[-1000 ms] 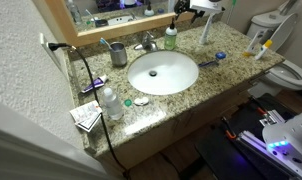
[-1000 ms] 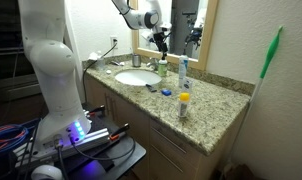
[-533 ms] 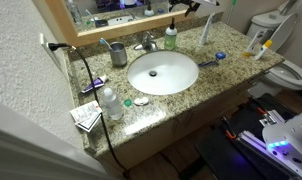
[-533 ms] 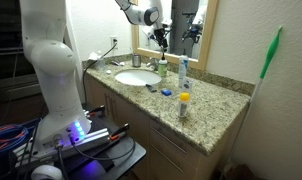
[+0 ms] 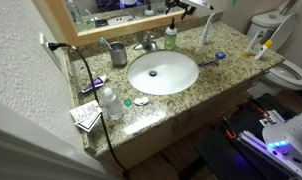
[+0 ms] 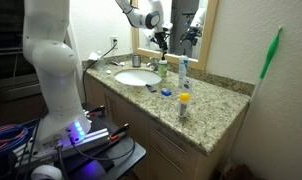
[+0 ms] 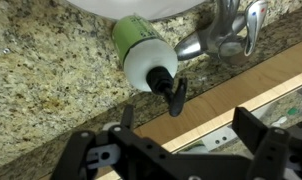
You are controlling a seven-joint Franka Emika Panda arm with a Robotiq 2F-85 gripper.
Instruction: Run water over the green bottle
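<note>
Granite desk (image 5: 219, 76) unchanged since a second ago, with the green bottle (image 5: 170, 38) in the same spot. Different only in the gripper (image 5: 181, 6): sits now further along the mirror's lower edge toward the faucet (image 5: 146, 43), nearly over the bottle, where a second ago hung off to one side of it. Shows the same small shift in an exterior view, with the gripper (image 6: 157, 38) above the bottle (image 6: 162, 68) and apart from it. Keeps the jaws spread wide, with nothing between them and nothing touched. Looks down in the wrist view past the gripper (image 7: 181, 150) onto the bottle (image 7: 141, 48), its dark pump top turned toward the camera and clear of both fingers (image 7: 99, 155). Finds the bottle upright on the granite at the back rim of the white sink (image 5: 163, 75), just beside the chrome faucet (image 7: 226, 30) without touching it.
</note>
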